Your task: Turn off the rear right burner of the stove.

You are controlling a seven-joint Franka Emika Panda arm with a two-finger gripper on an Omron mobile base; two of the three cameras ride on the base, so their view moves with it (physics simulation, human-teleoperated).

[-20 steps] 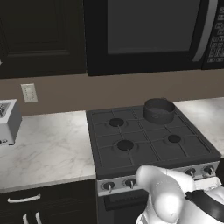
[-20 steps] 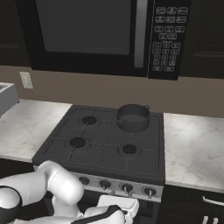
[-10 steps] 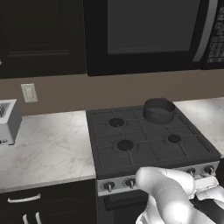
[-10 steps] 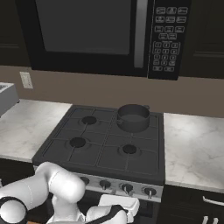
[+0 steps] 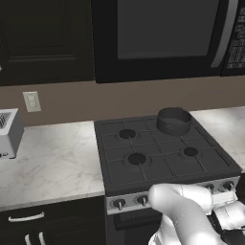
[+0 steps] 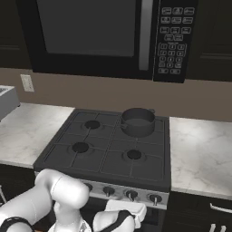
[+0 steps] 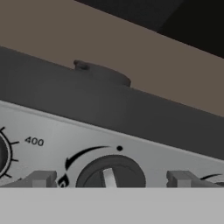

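The two-finger gripper (image 7: 109, 179) is held low before the silver front strip of the dark grey four-burner stove (image 5: 162, 158); its fingertips (image 7: 41, 178) are spread, one on each side of a round dark knob (image 7: 110, 173), with small gaps left. The rear right burner (image 6: 138, 131) is at the back right corner of the stove, covered by a dark grey round pot (image 6: 137, 121). Marbled white counters (image 5: 52, 160) lie on both sides, under a black microwave (image 6: 104, 36).
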